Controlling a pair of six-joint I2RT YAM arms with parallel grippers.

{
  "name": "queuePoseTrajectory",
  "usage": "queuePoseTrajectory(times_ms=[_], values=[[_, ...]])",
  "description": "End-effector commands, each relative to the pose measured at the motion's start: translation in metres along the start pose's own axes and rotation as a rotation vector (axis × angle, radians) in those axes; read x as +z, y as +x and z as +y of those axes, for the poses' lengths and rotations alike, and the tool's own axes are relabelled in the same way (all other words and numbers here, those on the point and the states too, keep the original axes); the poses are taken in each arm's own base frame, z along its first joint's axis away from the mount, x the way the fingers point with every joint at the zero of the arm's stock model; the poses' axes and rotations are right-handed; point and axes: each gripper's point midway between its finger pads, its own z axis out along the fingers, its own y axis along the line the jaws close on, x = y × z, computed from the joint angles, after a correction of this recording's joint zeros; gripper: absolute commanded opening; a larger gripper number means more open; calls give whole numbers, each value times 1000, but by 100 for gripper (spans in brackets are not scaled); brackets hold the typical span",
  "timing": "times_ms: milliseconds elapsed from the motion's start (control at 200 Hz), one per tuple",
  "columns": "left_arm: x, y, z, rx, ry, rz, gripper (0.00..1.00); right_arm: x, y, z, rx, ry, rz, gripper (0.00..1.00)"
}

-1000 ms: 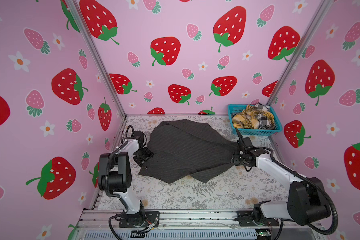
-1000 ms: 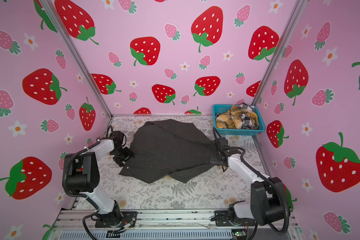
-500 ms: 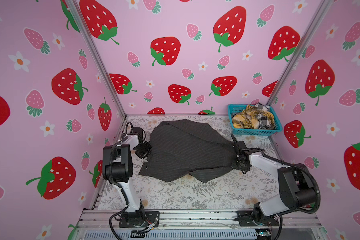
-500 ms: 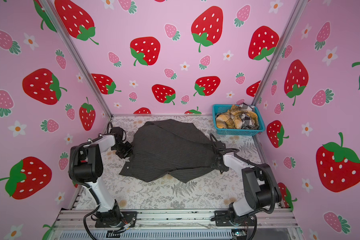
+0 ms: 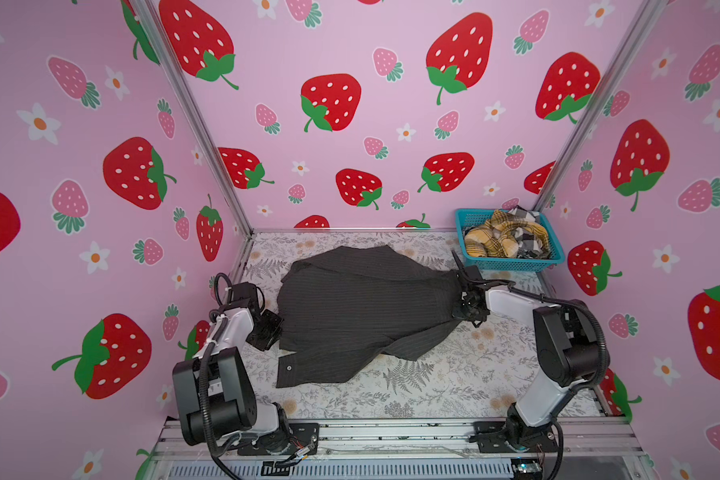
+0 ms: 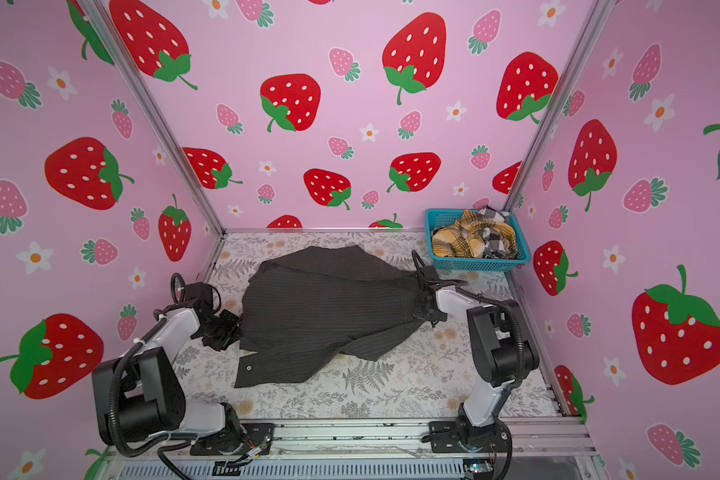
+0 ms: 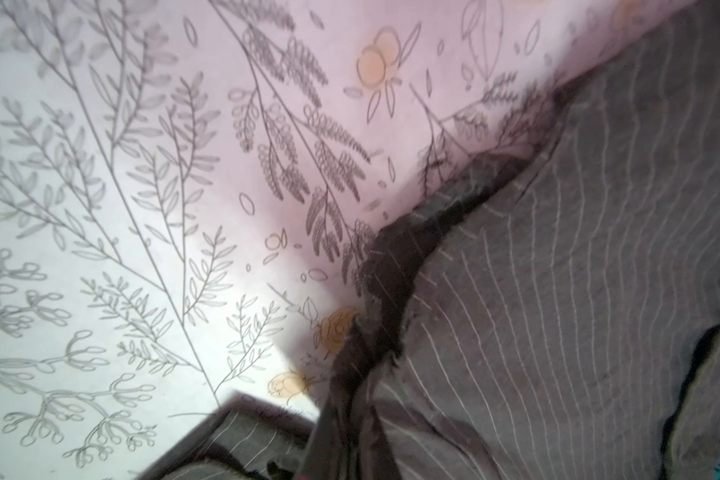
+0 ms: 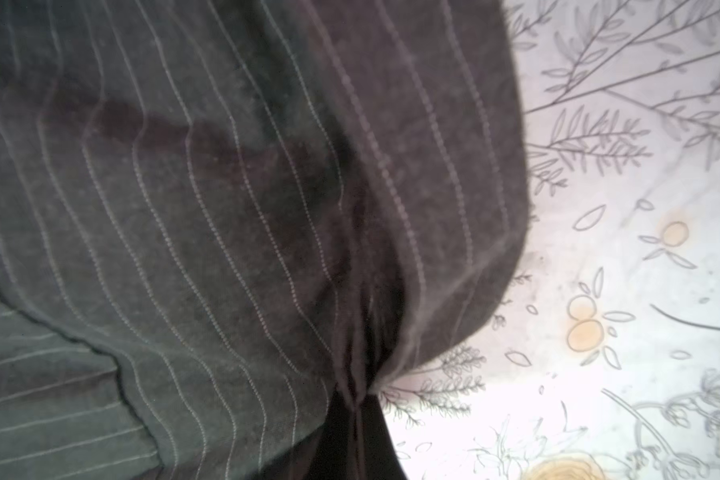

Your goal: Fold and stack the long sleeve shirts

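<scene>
Charcoal shirt: The charcoal shirt (image 5: 362,307) lies spread out in the middle of the bench (image 5: 454,374). It is a bit crumpled and has thin pale stripes.
Front corner: One corner with a pale button (image 5: 288,367) lies flat, nearer the front of the bench.
Left end effector: The left end effector (image 5: 272,329) sits right at the left edge of the charcoal shirt, touching it. In the left wrist view the cloth edge bunches up close to the camera. It is nearly closed.
Right end effector: The right end effector (image 5: 464,305) is at the right tip of the charcoal shirt. It is closed tight on a pinch of the cloth. In the right wrist view the folds all run into one point.
Basket: A teal basket (image 5: 512,264) stands in the far right corner, apart from the charcoal shirt.
In the basket: A yellow plaid shirt (image 5: 491,241) and a black-and-white check shirt (image 5: 528,245) lie crumpled together.
</scene>
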Motion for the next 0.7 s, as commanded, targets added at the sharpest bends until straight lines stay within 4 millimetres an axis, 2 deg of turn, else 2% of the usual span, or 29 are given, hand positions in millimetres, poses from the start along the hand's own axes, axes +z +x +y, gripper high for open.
queuePoseTrajectory(times_ms=[0, 75, 135, 240, 340, 460, 640, 695], values=[[7, -5, -3, -28, 17, 31, 58, 4, 16, -5, -21, 27, 46, 0], [3, -29, -24, -29, 42, 19, 72, 2, 22, -5, -27, 28, 51, 0], [-3, -54, -48, -20, 89, -10, 78, 0, 25, -6, -28, 28, 53, 0], [-11, -97, -77, 14, 94, -89, 79, -3, 26, -7, -30, 26, 46, 0], [3, -120, -95, 11, 103, -74, 76, -4, 24, -6, -31, 19, 44, 0], [35, -123, -111, -9, 142, 8, 71, -4, 20, -1, -28, 5, 38, 0], [66, -99, -128, 35, 127, 94, 66, -3, 18, 0, -28, 2, 41, 0], [74, -93, -135, 41, 141, 115, 60, -2, 20, 1, -27, -3, 47, 0]])
